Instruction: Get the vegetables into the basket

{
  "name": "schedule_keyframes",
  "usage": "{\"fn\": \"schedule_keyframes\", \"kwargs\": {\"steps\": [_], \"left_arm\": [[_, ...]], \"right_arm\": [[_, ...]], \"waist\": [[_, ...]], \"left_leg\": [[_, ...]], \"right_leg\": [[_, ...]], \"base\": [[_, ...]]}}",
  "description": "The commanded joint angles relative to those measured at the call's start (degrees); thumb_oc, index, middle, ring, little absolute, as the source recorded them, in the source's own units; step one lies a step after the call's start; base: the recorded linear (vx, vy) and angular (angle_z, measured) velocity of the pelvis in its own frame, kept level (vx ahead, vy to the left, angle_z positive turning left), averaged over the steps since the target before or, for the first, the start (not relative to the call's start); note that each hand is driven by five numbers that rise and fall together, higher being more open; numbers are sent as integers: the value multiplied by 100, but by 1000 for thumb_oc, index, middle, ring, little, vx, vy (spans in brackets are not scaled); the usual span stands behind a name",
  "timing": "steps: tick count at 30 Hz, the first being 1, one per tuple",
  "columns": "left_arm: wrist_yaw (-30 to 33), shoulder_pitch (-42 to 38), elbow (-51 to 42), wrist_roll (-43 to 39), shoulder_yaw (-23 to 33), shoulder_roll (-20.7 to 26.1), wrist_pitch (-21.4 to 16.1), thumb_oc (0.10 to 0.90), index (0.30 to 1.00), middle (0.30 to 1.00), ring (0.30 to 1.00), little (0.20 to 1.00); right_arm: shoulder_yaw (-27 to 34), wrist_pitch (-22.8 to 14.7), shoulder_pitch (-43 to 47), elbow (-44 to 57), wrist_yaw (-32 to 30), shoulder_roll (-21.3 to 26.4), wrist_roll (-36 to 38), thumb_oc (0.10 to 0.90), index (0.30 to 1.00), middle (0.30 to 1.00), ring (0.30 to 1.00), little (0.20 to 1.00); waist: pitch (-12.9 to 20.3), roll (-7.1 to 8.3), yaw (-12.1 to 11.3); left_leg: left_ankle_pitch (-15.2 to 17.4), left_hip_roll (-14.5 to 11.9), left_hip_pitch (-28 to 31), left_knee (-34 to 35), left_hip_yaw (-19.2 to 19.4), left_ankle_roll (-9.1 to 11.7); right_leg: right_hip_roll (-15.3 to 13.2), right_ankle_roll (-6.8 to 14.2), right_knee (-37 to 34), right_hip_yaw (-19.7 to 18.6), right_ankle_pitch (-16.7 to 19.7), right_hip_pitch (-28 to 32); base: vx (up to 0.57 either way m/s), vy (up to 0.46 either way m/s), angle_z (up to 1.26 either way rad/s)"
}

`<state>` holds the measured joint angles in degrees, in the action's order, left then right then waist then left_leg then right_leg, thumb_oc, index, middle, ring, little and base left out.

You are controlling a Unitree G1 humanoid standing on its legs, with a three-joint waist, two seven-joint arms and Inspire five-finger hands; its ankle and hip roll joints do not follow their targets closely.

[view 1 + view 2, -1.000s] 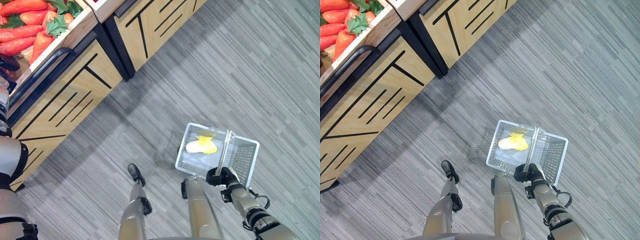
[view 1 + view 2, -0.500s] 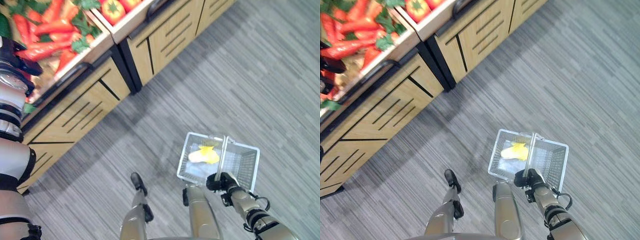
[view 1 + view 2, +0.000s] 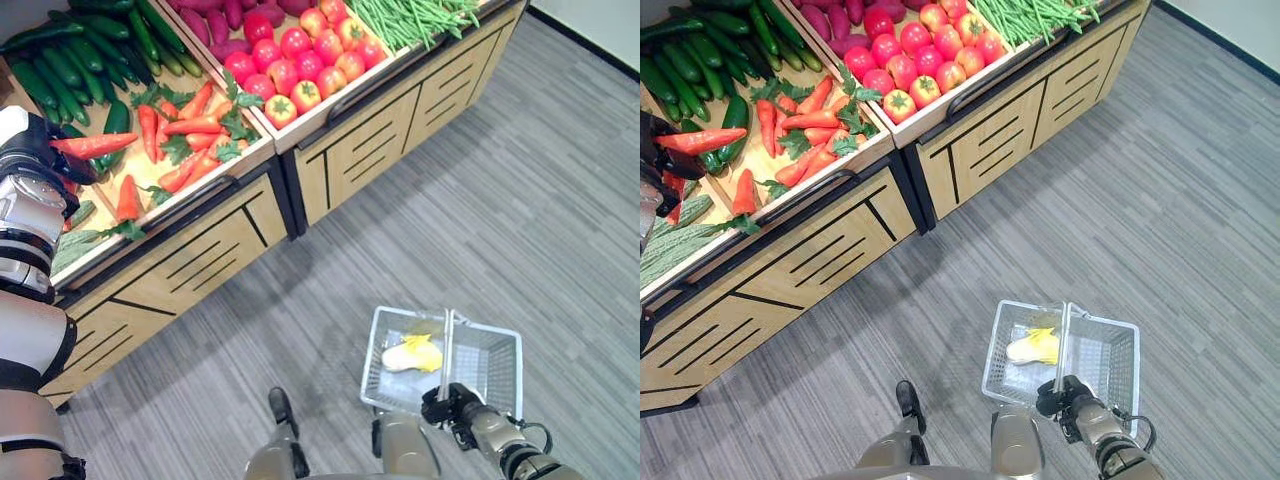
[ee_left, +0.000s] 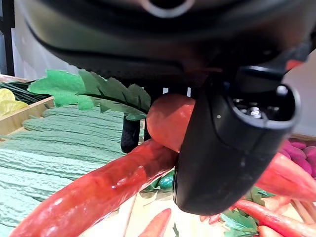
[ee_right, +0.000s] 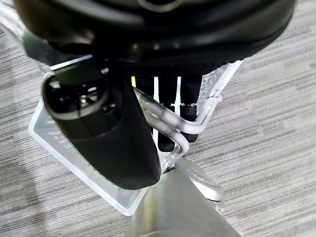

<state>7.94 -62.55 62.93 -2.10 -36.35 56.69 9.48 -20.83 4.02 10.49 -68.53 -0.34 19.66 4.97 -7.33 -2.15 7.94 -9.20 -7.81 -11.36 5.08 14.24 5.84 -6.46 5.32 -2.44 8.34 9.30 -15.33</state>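
My left hand (image 3: 48,160) is at the far left over the produce stand, shut on a long red carrot (image 3: 95,145) with green leaves (image 4: 89,91); in the left wrist view the carrot (image 4: 98,190) runs between thumb (image 4: 222,148) and fingers. My right hand (image 3: 447,405) is low at the right, shut on the handle (image 5: 163,126) of a white wire basket (image 3: 500,360) hanging above the floor. A yellow vegetable (image 3: 410,352) lies inside the basket. More carrots (image 3: 185,130) lie in the stand's bin.
The wooden stand (image 3: 340,150) holds bins of cucumbers (image 3: 70,60), tomatoes (image 3: 300,65), green beans (image 3: 420,15), purple roots (image 3: 230,15) and bumpy green gourds (image 3: 670,245). Grey striped floor (image 3: 520,200) spreads to the right.
The camera has tilted up, bringing more of the stand into view. My left hand now shows holding a carrot lifted over the bin. The right hand still holds the basket.
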Motion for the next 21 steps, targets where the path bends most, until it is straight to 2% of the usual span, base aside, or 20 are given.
{"fn": "schedule_keyframes", "kwargs": {"steps": [1,8,9,11,12,17,21], "left_arm": [[108,-10,-168,378,404,484,-268,400,300,300,300,300],[29,848,-1484,226,816,291,-388,400,300,300,300,300],[41,1130,-1958,137,970,145,-436,400,300,300,300,300],[35,1274,-2145,155,1062,148,-419,400,300,300,300,300],[47,1564,-2581,61,1261,78,-455,400,300,300,300,300],[106,2630,-3615,-34,2055,-202,-452,400,300,300,300,300],[177,3522,-4316,-386,2761,-693,-521,400,300,300,300,300]], "right_arm": [[-298,239,-670,-295,89,224,-472,400,300,300,300,300],[-104,272,-716,-342,137,205,-637,400,300,300,300,300],[-31,297,-632,-405,122,177,-620,400,300,300,300,300],[-18,306,-631,-425,123,172,-636,400,300,300,300,300],[47,331,-617,-436,95,142,-671,400,300,300,300,300],[277,381,-601,-425,38,90,-666,400,300,300,300,300],[480,435,-563,-415,4,52,-626,400,300,300,300,300]], "waist": [[522,64,-32],[696,158,-95],[757,182,-113],[782,180,-106],[830,212,-130],[932,260,-160],[967,289,-190]], "left_leg": [[603,255,663,-8,-190,69],[714,318,1137,-8,-220,13],[740,339,1232,-8,-237,-5],[755,349,1280,-8,-234,-18],[776,361,1354,-8,-238,-36],[852,394,1559,-8,-253,-85],[923,443,1723,-8,-271,-144]], "right_leg": [[69,435,-256,133,160,171],[52,452,-256,217,44,698],[50,458,-256,233,27,801],[56,453,-256,219,18,851],[49,449,-256,227,5,941],[30,444,-253,241,-56,1173],[-7,436,-218,239,-108,1348]], "base": [[44,15,4],[-1,14,10],[0,0,0],[0,0,0],[-47,19,2],[-10,4,0],[0,0,0]]}}
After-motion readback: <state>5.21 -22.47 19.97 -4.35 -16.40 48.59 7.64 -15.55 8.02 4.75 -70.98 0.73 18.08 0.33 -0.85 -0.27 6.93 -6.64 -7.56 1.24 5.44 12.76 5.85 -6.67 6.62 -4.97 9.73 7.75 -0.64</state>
